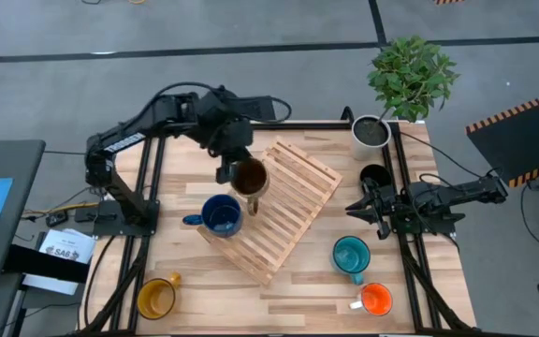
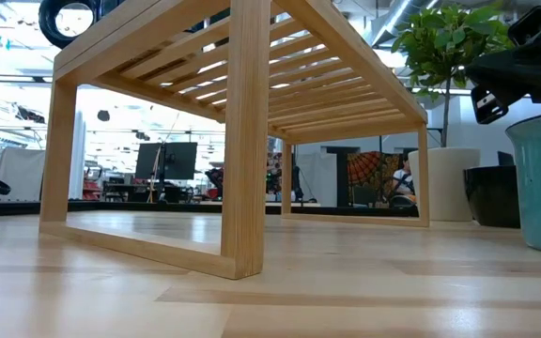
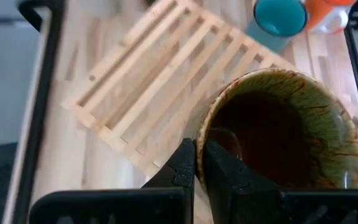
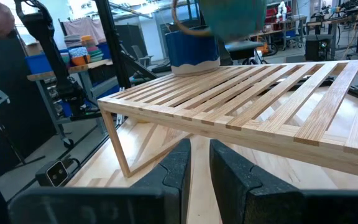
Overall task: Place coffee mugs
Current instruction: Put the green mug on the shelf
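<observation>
rack (image 1: 284, 201) right half: bare | left edge blocked: blue mug (image 1: 221, 214), olive-brown mug (image 1: 249, 175)

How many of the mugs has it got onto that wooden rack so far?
One looks done: the dark blue mug stands on the slatted rack. In hand: the left pincer grips the olive-brown mug by its rim above the rack. Left on the table: the teal mug, orange mug, yellow mug and black mug. The right pincer waits at the table's right edge.

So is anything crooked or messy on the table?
The wooden rack sits skewed across the table, not square with its edges. No spills or breaks show. The left gripper holds the olive-brown mug over the rack.
</observation>
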